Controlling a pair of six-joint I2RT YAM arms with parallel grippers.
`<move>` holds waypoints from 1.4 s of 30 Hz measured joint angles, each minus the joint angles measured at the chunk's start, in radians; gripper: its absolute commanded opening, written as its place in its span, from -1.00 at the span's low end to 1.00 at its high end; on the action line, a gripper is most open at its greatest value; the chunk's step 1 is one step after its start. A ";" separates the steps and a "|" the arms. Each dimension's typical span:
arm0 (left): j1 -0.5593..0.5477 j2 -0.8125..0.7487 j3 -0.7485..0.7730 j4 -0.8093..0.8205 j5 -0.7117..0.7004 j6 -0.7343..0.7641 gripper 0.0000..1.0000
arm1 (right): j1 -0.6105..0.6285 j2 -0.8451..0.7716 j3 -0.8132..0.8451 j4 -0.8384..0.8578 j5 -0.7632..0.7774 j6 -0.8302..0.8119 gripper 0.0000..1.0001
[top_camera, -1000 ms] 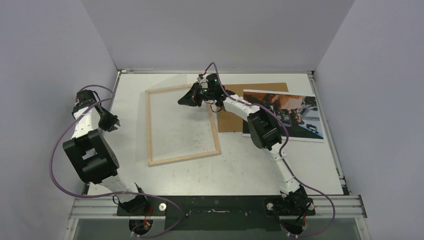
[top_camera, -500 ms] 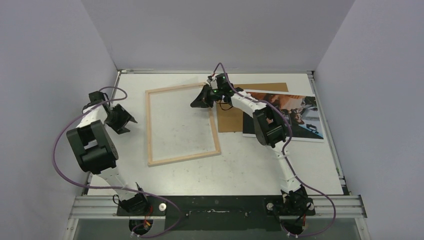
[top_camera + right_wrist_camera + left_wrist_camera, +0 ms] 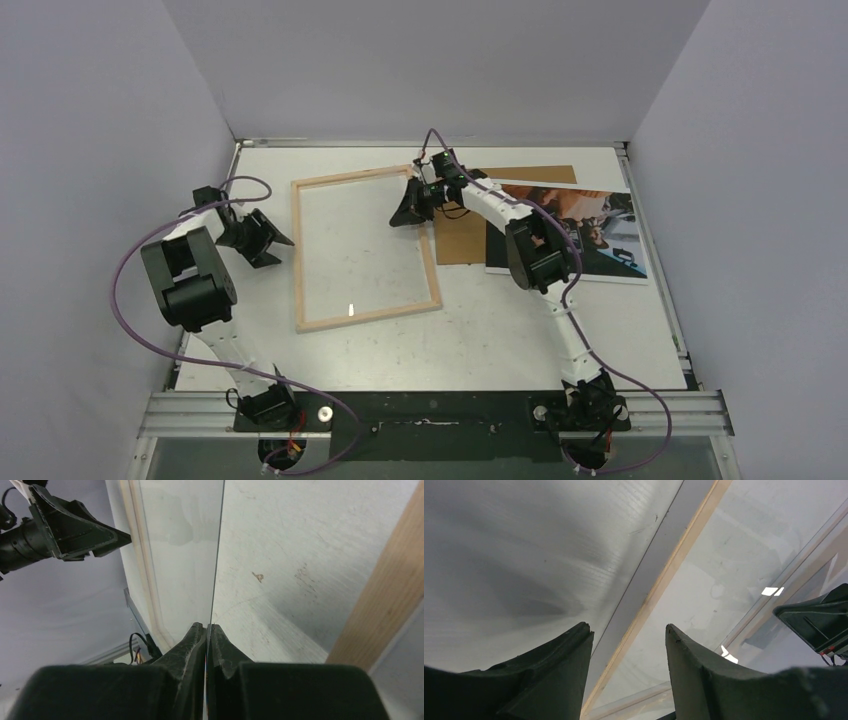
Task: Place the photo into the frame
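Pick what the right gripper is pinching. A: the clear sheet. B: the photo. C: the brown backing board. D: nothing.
A: in the right wrist view the right gripper is closed on the clear sheet at its thin edge; the photo lies apart.

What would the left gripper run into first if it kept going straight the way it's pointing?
Most likely the left rail of the frame: the open left gripper points at it, nothing between. Height is unclear; it might skim over toward the clear sheet in the right gripper.
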 measured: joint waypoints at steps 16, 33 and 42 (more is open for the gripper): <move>-0.001 0.030 0.004 0.005 0.050 0.001 -0.15 | -0.024 0.000 -0.103 0.132 -0.002 0.003 -1.00; -0.024 0.068 0.015 0.000 0.032 0.003 -0.35 | -0.029 -0.001 -0.144 0.242 -0.010 0.048 -1.00; -0.025 0.069 0.022 0.000 0.025 0.007 -0.36 | -0.029 -0.007 -0.141 0.203 0.001 0.008 -1.00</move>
